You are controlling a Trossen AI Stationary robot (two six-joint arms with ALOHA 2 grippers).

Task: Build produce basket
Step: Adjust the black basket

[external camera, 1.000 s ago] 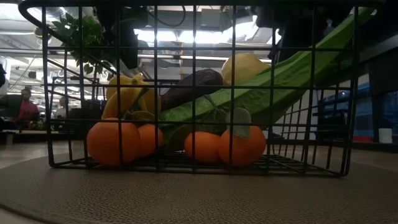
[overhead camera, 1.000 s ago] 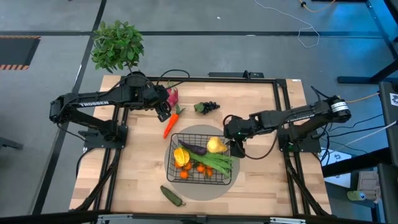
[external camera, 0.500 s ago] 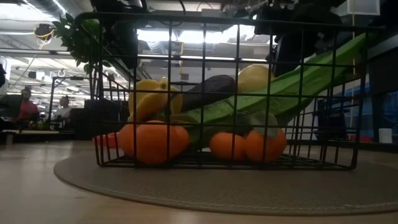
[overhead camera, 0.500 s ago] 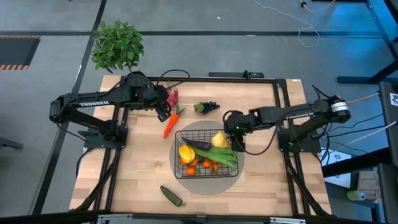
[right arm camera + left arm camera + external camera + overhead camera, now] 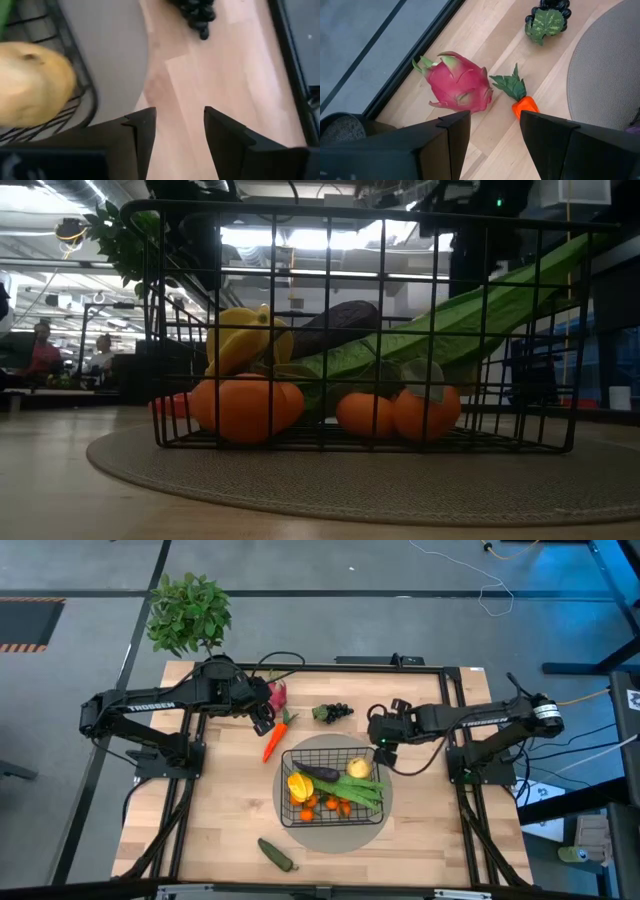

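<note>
The black wire basket (image 5: 284, 802) stands on the grey round mat (image 5: 330, 838) and holds a yellow pepper (image 5: 296, 786), eggplant (image 5: 318, 776), lemon (image 5: 357, 768), green beans (image 5: 355, 792) and tangerines (image 5: 330, 805). It fills the low view (image 5: 300, 213). My right gripper (image 5: 385, 750) is open and empty, just beyond the basket's far right corner; its wrist view (image 5: 180, 130) shows bare wood between the fingers. My left gripper (image 5: 263, 726) is open and empty above the carrot (image 5: 275, 740), beside the pink dragon fruit (image 5: 277, 695).
Dark grapes (image 5: 335, 712) lie on the wood at the far middle. A green cucumber (image 5: 277, 854) lies near the front edge, left of the mat. A leafy potted plant (image 5: 188, 615) stands off the table's far left corner. Black frame rails run along the table's sides.
The basket has slid with the mat toward the table's far and right edges and then come to rest. My right gripper, which was at the basket's right side, has drawn away from it toward the far edge.
</note>
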